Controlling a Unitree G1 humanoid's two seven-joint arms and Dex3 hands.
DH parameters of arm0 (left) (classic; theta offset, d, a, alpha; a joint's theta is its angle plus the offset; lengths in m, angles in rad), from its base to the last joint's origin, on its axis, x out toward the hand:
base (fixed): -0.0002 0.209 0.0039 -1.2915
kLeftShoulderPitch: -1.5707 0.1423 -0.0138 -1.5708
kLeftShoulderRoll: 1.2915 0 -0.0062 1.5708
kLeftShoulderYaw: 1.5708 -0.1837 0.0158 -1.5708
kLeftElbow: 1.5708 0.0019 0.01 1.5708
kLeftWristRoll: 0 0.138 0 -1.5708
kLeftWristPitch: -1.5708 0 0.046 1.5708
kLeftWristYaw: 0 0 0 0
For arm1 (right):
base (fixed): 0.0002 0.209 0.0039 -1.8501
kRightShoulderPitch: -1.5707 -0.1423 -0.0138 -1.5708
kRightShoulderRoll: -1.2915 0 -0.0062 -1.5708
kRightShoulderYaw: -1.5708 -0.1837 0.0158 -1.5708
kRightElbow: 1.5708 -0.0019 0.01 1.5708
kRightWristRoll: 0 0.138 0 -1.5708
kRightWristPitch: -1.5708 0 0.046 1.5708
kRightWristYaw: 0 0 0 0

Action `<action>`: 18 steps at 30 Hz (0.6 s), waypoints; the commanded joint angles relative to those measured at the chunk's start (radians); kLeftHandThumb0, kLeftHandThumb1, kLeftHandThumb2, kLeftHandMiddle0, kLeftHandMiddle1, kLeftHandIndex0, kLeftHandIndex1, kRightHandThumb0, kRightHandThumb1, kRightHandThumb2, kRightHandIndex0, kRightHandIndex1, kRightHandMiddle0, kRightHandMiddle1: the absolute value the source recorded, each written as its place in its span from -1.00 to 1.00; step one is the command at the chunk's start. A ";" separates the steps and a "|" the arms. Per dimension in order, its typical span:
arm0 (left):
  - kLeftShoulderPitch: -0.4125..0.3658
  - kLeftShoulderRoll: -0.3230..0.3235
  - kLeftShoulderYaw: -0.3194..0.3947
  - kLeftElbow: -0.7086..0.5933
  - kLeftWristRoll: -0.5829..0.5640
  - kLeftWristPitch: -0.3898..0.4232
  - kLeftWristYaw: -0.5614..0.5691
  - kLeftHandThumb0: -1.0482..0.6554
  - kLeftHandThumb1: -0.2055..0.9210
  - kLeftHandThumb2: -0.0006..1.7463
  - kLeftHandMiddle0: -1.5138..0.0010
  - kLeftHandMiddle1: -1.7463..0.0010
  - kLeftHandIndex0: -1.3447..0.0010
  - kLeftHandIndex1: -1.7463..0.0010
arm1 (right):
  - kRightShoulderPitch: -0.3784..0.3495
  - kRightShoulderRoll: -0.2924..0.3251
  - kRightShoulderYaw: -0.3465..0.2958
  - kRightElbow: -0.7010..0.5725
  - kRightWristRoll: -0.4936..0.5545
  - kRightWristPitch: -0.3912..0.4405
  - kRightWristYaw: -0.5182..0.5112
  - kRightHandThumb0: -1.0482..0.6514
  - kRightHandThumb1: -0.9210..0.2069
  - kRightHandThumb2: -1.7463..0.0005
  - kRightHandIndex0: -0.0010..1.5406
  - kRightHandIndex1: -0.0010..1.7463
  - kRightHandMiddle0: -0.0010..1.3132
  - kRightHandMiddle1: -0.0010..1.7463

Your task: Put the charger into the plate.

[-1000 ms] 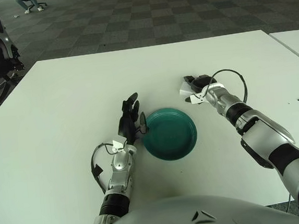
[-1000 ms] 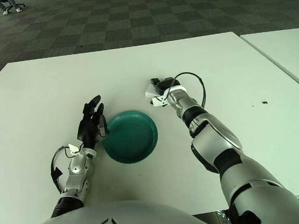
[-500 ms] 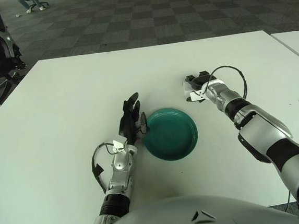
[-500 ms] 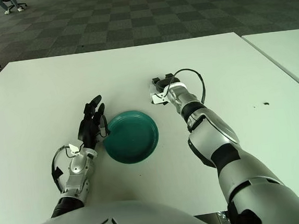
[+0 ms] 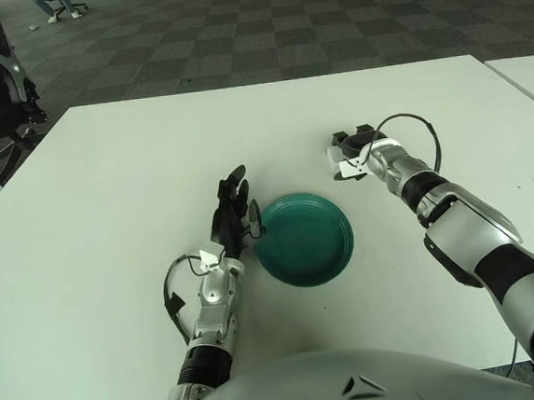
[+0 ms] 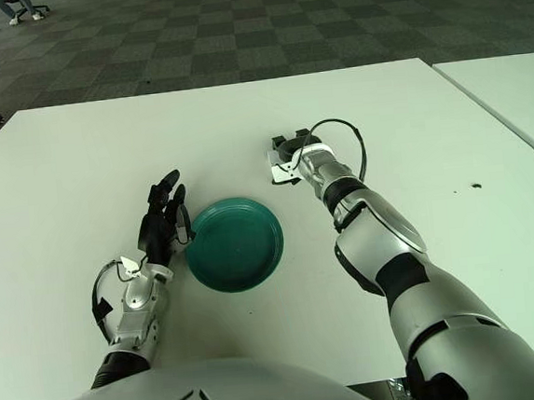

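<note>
Beyond the green plate (image 5: 303, 238), right hand (image 5: 354, 151) is closing on the white charger (image 5: 347, 168): grasp step. Next: carry over plate, release. Left hand (image 5: 232, 212) idle beside it, fingers released.

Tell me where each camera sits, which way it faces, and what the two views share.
Left eye view: on the robot's head, facing forward and down at the white table; shows the chest, both arms, left hand left of the plate.
Right eye view: same head, slightly to the right, same aim; shows the right hand at the charger.
Shared: table, plate, charger, both hands, checkered floor.
</note>
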 commanded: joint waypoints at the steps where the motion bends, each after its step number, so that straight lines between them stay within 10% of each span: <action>1: 0.085 -0.084 0.013 0.138 -0.040 0.022 0.003 -0.78 1.00 0.11 0.65 0.98 1.00 0.25 | 0.152 -0.006 0.015 0.104 0.001 0.027 0.115 -0.76 -1.00 0.48 -0.33 1.00 -0.70 0.92; 8: 0.079 -0.091 0.004 0.147 -0.036 0.015 0.007 -0.79 1.00 0.10 0.66 0.99 1.00 0.23 | 0.169 0.012 0.031 0.110 -0.023 0.076 0.022 -0.61 -1.00 0.52 -0.20 1.00 -0.33 0.99; 10: 0.078 -0.091 0.002 0.150 -0.034 0.008 0.007 -0.79 1.00 0.10 0.66 0.99 1.00 0.22 | 0.175 0.016 0.038 0.112 -0.030 0.083 -0.001 -0.41 -0.61 0.13 -0.18 1.00 -0.32 0.98; 18: 0.086 -0.078 -0.005 0.143 -0.026 -0.030 0.002 -0.77 1.00 0.09 0.67 1.00 1.00 0.28 | 0.219 -0.014 0.059 0.111 -0.050 0.067 -0.173 -0.28 -0.31 -0.18 -0.02 1.00 -0.30 1.00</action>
